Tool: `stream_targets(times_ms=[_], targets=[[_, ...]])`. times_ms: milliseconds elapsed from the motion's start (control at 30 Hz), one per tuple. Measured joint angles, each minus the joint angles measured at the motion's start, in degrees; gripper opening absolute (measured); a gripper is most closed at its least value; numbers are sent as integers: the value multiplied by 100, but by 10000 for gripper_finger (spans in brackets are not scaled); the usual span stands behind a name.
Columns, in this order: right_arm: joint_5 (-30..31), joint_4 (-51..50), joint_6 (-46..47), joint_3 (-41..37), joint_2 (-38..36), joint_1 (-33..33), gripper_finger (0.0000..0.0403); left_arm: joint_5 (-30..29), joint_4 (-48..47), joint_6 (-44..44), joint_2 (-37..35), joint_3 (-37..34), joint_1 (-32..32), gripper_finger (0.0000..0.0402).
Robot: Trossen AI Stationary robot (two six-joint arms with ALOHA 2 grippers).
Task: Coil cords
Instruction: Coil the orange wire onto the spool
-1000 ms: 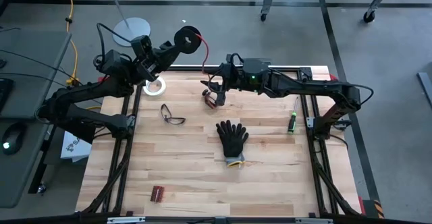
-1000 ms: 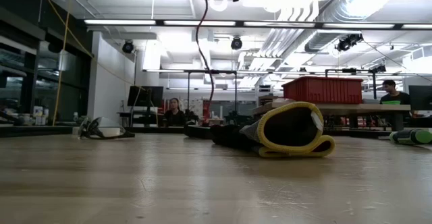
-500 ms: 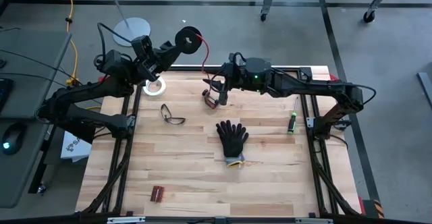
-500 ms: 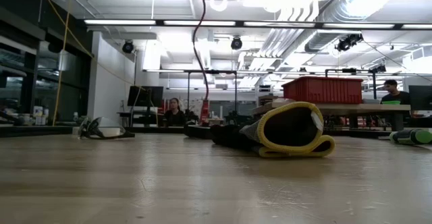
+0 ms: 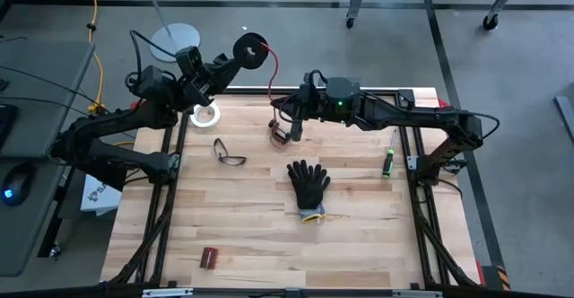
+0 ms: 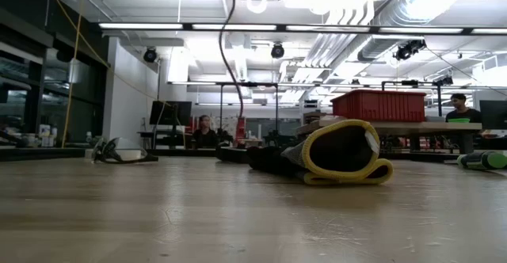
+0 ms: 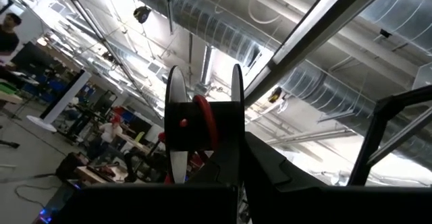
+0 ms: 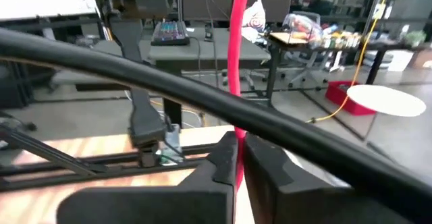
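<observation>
A small black spool (image 5: 251,51) wound with the red cord (image 7: 204,119) is lifted above the table's far edge, a little left of the middle, and my left gripper (image 5: 224,67) is shut on it. From the spool the cord (image 5: 272,75) runs down to my right gripper (image 5: 291,124), which is shut on it over the far middle of the table. The cord's loose end (image 5: 279,136) lies in a small heap on the wood below that gripper. In the low view the cord (image 6: 226,57) hangs down in a curve. My left gripper holds the spool by the part nearest the fingers (image 7: 214,164); the fingers themselves hide the place of contact. The spool is lifted clear, its two discs edge-on to the wrist camera and the red winding showing between them. My right gripper pinches the red cord (image 8: 236,158) between its two fingers, a single strand, a short way above its loose end. The fingers lie across the cord. Above the fingers the cord (image 8: 234,62) rises toward the spool; its end rests on the table.
A black glove (image 5: 309,188) lies mid-table, safety glasses (image 5: 229,153) to its left, a white tape ring (image 5: 206,114) at the far left, a green screwdriver (image 5: 389,162) at the right and a small red-brown object (image 5: 210,258) near the front edge. A yellow cable (image 5: 92,29) runs off-table.
My right gripper has shut on the red cord over the far middle of the table, staying almost in place. The hanging stretch of cord has bowed out a little sideways. The left arm and the spool have kept still.
</observation>
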Motion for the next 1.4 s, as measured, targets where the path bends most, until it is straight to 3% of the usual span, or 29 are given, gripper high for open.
stream_targets(times_ms=[267, 533, 867, 967, 1400], targets=[[-118, 539, 319, 0, 2, 314, 2, -18, -356, -737, 38, 0, 211, 0], [-131, 651, 319, 0, 2, 400, 7, 124, -345, -826, 32, 0, 249, 0], [-28, 878, 655, 0, 2, 266, 149, 282, -348, -831, 26, 0, 247, 0], [5, 959, 491, 0, 2, 272, 170, 309, -353, -821, 26, 0, 247, 0], [686, 914, 15, -2, -266, 209, 150, 333, -342, -637, -2, 0, 249, 0]])
